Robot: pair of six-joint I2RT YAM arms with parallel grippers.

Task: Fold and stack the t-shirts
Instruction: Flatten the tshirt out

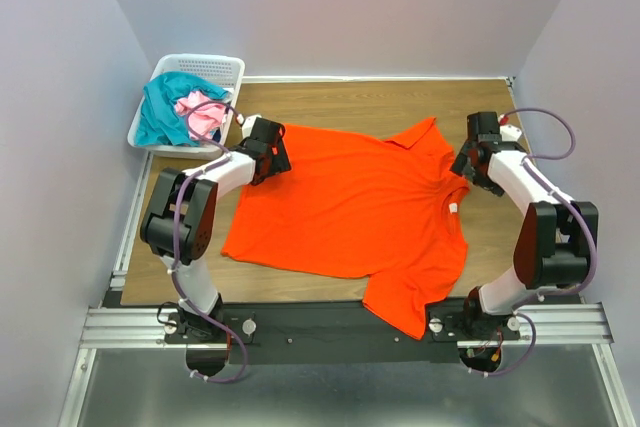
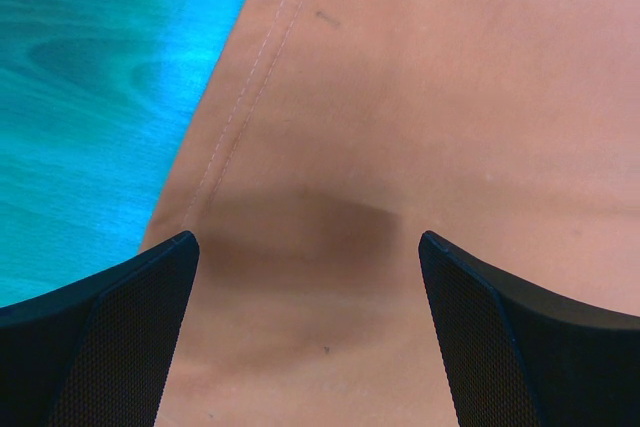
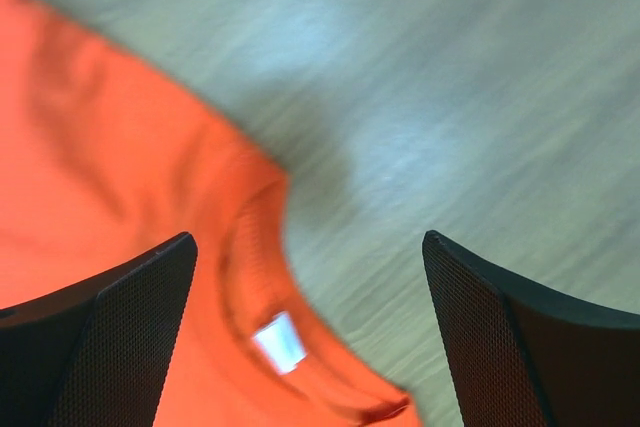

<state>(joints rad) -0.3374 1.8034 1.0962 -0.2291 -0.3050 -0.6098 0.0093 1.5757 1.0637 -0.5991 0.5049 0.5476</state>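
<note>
A bright orange t-shirt (image 1: pixel 350 209) lies spread flat on the wooden table, collar to the right, with a white tag (image 1: pixel 452 208) in the neck. My left gripper (image 1: pixel 272 155) is open just above the shirt's far left hem corner; the left wrist view shows the stitched hem (image 2: pixel 250 97) between the spread fingers. My right gripper (image 1: pixel 468 165) is open above the collar (image 3: pixel 250 247); the tag (image 3: pixel 278 342) shows between its fingers. A teal shirt (image 1: pixel 165 107) and a pink shirt (image 1: pixel 198 112) lie crumpled in the basket.
A white slatted plastic basket (image 1: pixel 222 69) stands at the table's far left corner. Bare wood (image 1: pixel 350 102) runs along the back behind the orange shirt. Grey walls close in the left, back and right. The metal rail (image 1: pixel 340 327) holds both arm bases at the near edge.
</note>
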